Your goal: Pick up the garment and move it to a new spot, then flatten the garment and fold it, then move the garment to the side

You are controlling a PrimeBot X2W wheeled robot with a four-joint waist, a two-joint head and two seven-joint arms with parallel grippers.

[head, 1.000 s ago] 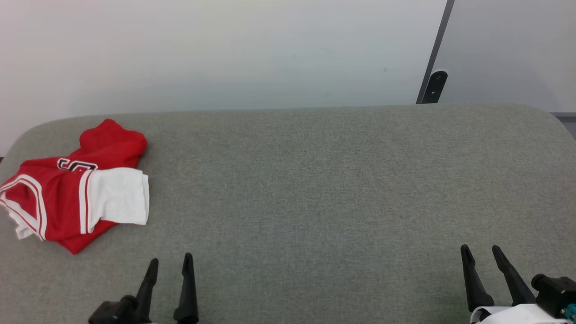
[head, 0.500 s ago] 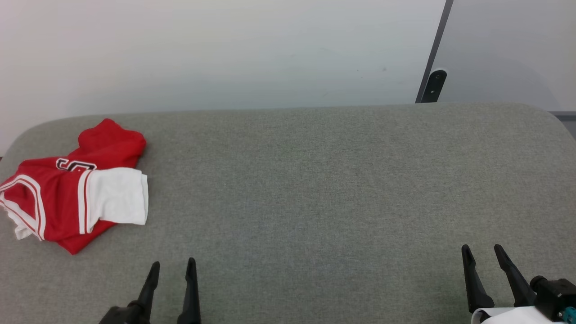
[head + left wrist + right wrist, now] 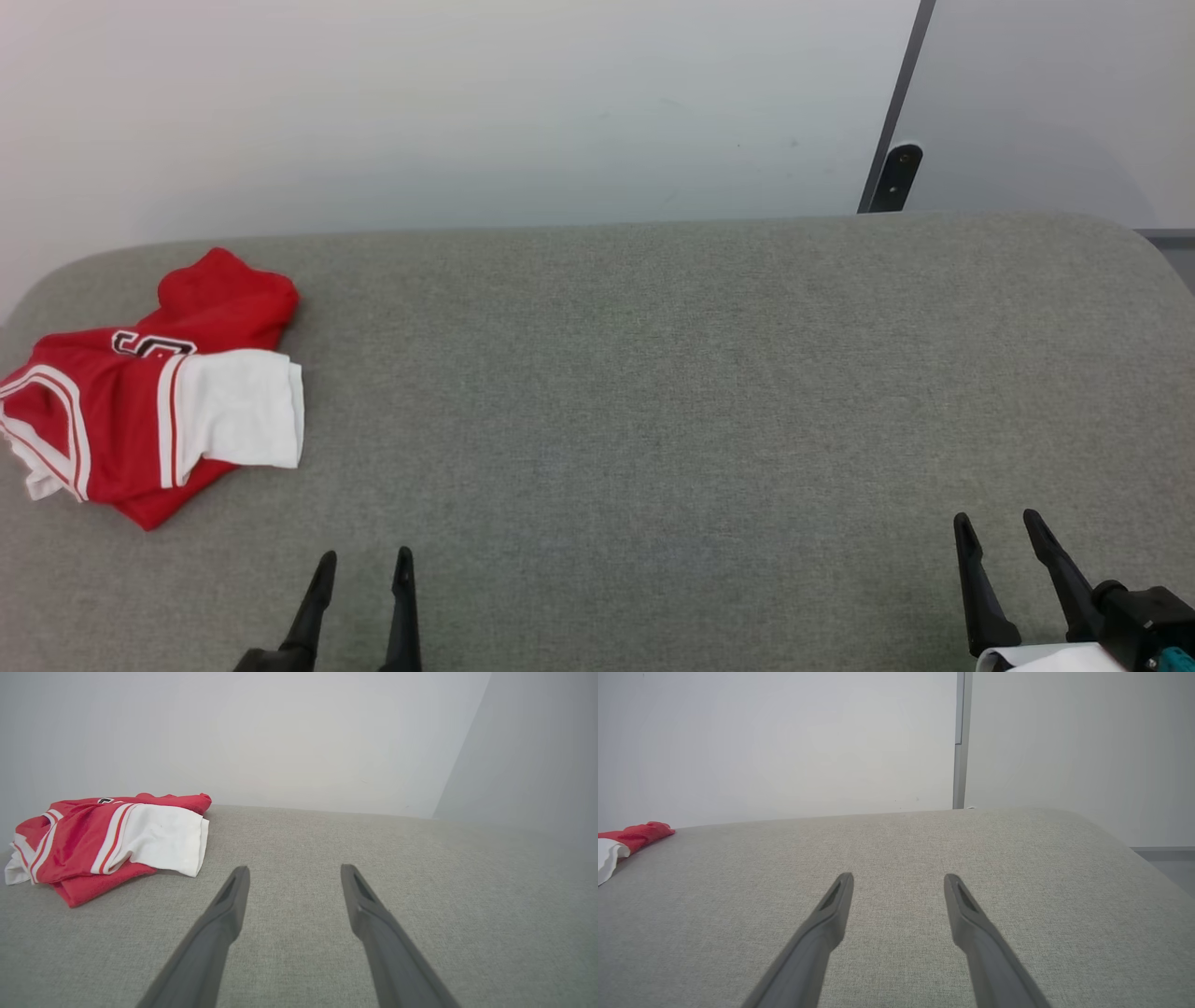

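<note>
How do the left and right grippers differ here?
The left gripper sits near the shirt; the right gripper is far across the grey surface from it. The left wrist view shows most of the shirt, the right wrist view just its edge. Both have open, empty jaws.

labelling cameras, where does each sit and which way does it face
Head view: on the head, facing forward and down at the grey surface; left gripper and right gripper at bottom.
Left wrist view: left wrist, low, along its open fingers toward the wall.
Right wrist view: right wrist, likewise, own fingers.
Shared: the garment, left in all.
</note>
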